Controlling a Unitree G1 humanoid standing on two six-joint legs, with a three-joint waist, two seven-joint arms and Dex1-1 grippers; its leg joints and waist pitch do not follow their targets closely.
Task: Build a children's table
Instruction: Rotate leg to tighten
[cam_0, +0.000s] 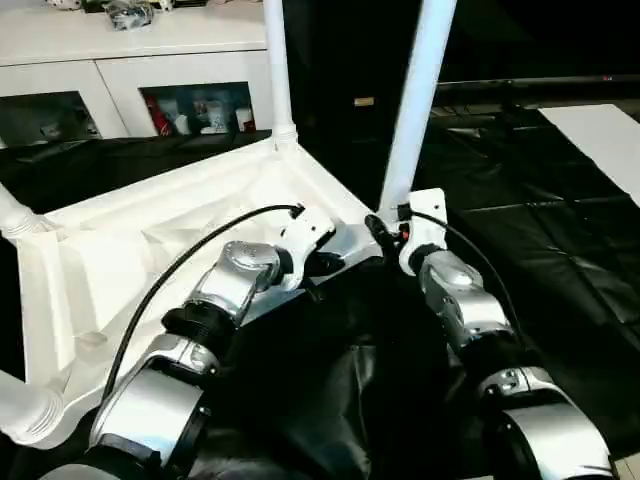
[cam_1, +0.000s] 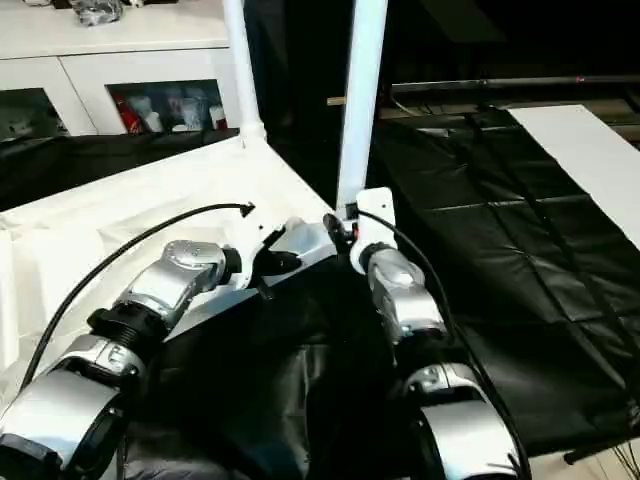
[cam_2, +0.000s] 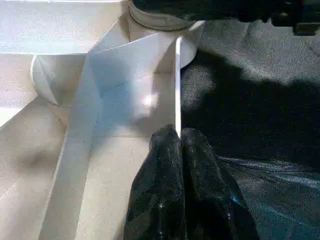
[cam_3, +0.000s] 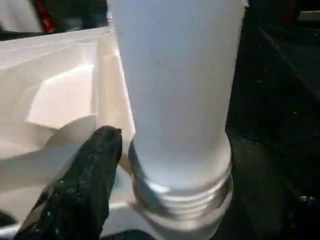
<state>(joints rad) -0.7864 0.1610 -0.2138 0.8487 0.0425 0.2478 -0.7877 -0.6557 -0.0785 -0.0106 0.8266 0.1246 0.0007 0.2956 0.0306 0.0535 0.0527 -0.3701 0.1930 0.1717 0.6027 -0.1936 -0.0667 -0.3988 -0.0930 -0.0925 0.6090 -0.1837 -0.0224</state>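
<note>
Left hand (cam_2: 178, 145) pinching table rim (cam_2: 177, 85)

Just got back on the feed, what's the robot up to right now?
It is assembling the white table, whose top lies underside up on black sheeting. The left gripper is shut at the top's rim near a corner. The right gripper is at the base of an upright leg at that corner. Another leg stands in the far corner socket.
</note>
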